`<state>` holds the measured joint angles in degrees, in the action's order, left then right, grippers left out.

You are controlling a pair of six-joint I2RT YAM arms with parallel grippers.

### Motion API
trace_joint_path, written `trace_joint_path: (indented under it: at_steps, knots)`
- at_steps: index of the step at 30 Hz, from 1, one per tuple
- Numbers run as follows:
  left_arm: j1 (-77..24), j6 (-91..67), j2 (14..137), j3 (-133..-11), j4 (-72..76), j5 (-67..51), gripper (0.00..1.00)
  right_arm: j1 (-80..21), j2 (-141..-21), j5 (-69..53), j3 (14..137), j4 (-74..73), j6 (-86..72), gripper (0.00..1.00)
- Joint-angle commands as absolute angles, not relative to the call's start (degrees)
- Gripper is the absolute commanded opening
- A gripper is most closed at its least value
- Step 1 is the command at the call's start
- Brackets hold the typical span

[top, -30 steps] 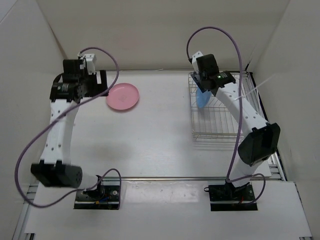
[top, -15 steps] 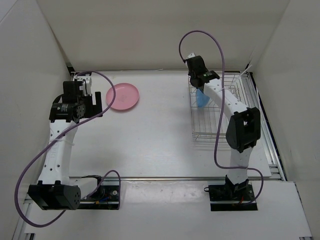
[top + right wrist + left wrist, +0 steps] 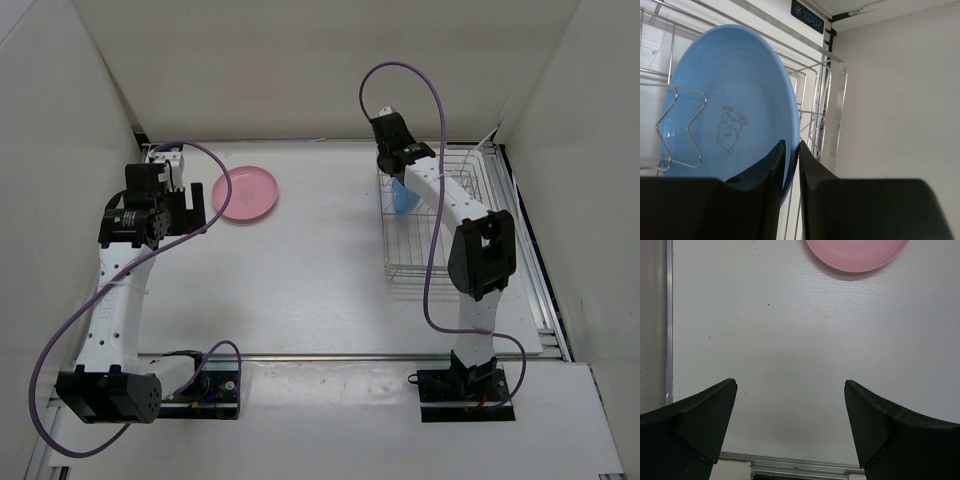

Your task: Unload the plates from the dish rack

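Blue plate rim pinched by right claw; lower edge hidden.

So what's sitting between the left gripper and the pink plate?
Nothing. Only bare white table lies between the open left gripper and the pink plate, as the left wrist view shows.

Pink plate; blue plate; silver rack

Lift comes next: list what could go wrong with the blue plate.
The right gripper pinches the blue plate by its rim only, so it may slip or swing when lifted.
A dish rack wire loop crosses the plate's face; a crooked pull could snag and drag the rack.
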<state>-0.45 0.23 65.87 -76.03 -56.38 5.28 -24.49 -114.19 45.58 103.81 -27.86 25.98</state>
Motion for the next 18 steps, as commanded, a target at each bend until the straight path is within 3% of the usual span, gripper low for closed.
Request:
trace_joint_path:
  at_steps: [1,2,6,11,18]
  knots:
    - [-0.4,0.4,64.4,-75.2,-55.1,3.4,1.0,-25.0,-115.0,51.1,107.6,-25.2,27.2,0.19]
    - [-0.4,0.4,64.4,-75.2,-54.6,3.4,1.0,-25.0,-115.0,51.8,107.6,-24.3,27.7,0.13]
    - [-0.4,0.4,64.4,-74.7,-54.1,2.8,1.0,-25.0,-115.0,53.8,107.6,-22.4,28.2,0.01]
    - [-0.4,0.4,65.0,-74.7,-54.1,2.3,1.0,-25.6,-114.5,57.8,106.2,-18.6,33.5,0.0]
    - [-0.4,0.4,66.7,-73.5,-52.2,1.2,1.0,-26.8,-112.2,63.7,101.5,-1.9,47.3,0.0]
